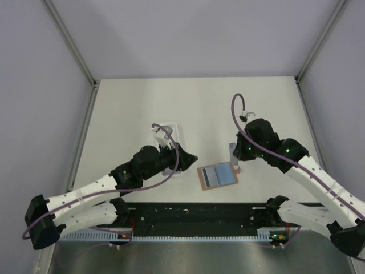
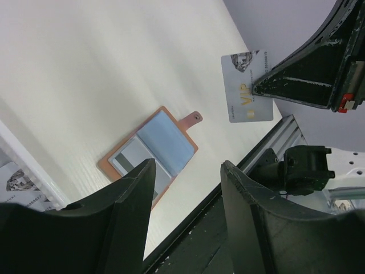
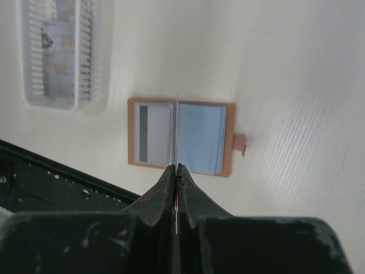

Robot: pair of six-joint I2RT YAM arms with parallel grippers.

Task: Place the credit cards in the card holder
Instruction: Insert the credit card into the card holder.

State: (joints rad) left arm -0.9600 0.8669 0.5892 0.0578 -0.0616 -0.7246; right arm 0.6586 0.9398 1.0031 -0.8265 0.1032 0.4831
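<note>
White table (image 1: 194,103), grey walls (image 1: 199,34), card holder (image 1: 217,177)

A robotics lab test cell: a bare white worktop (image 1: 194,103) boxed in by plain grey-lilac wall panels (image 1: 194,34) set on aluminium frame posts (image 1: 71,43). Two white-and-black robot arms, the left arm (image 1: 85,190) and the right arm (image 1: 322,182), stand bolted at its near edge beside a black mounting rail (image 1: 194,217) — purple cables (image 1: 233,111) loop off them and green indicator lights (image 1: 288,150) glow.
</note>
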